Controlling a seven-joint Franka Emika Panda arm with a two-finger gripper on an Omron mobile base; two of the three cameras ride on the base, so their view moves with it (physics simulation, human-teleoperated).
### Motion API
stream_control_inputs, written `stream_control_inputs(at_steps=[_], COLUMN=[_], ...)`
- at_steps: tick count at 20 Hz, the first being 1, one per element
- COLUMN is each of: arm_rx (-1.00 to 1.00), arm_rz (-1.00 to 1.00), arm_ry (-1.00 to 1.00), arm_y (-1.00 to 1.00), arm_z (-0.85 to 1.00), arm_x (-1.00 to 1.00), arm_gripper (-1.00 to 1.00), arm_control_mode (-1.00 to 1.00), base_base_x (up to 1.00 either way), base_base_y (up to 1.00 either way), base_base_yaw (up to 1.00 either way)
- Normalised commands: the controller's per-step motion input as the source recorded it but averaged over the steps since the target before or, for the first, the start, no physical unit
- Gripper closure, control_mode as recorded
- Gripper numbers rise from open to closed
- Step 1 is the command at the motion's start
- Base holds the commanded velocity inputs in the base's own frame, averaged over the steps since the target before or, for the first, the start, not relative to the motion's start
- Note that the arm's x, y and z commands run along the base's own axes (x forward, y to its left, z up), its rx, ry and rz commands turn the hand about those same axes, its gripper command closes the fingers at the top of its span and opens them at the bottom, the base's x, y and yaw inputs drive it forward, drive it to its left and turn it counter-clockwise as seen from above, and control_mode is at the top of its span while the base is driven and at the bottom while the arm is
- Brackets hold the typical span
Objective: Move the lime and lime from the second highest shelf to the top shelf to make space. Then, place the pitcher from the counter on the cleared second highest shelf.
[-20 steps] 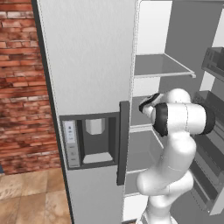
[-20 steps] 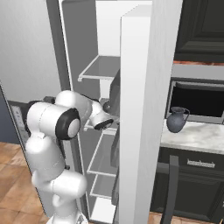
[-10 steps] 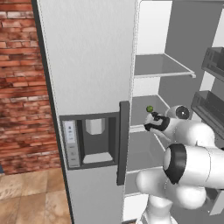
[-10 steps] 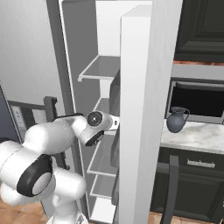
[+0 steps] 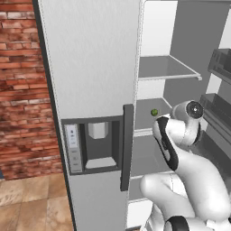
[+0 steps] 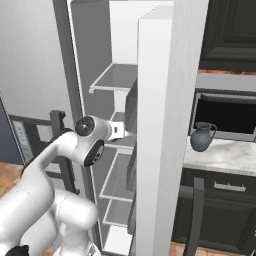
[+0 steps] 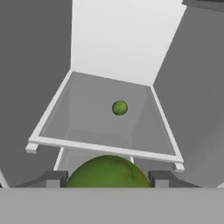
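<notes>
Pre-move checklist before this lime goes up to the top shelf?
1. Held lime seated between the gripper fingertips: ok.
2. Free room on the top shelf: ok.
3. Other lime resting on the second highest shelf, apart from the gripper: ok.
4. Clearance past the top shelf's front edge while lifting: cannot tell.
5. Pitcher upright on the counter: ok.

Open fridge, grey interior walls ahead of the effector, white back panel. Brick wall and tan tile floor off to its left; dark cabinets, marble counter to its right.
</notes>
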Motion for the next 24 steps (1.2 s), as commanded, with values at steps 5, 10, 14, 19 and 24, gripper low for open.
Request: stream_control_inputs(at_steps=[5,10,14,19,24], arm_rx=[0.01,0.02,0.0,0.0,0.0], arm_rz=[0.06,0.03,-0.01,-0.02,0.0], arm_ry=[0.01,0.0,0.0,0.0,0.01], arm_y=[0.0,0.0,0.0,0.0,-0.03], arm_z=[1.0,1.0,1.0,0.98,0.45], arm_x=[-0.78,-0.24,0.0,0.22,0.61], arm_gripper=[1.0,1.0,1.0,1.0,1.0], arm_control_mode=[-1.0,-1.0,-1.0,-1.0,-1.0], base_base_x=[0.0,0.0,0.0,0.0,0.0], base_base_y=[0.0,0.0,0.0,0.0,0.0], base_base_yaw=[0.0,0.0,0.0,0.0,0.0])
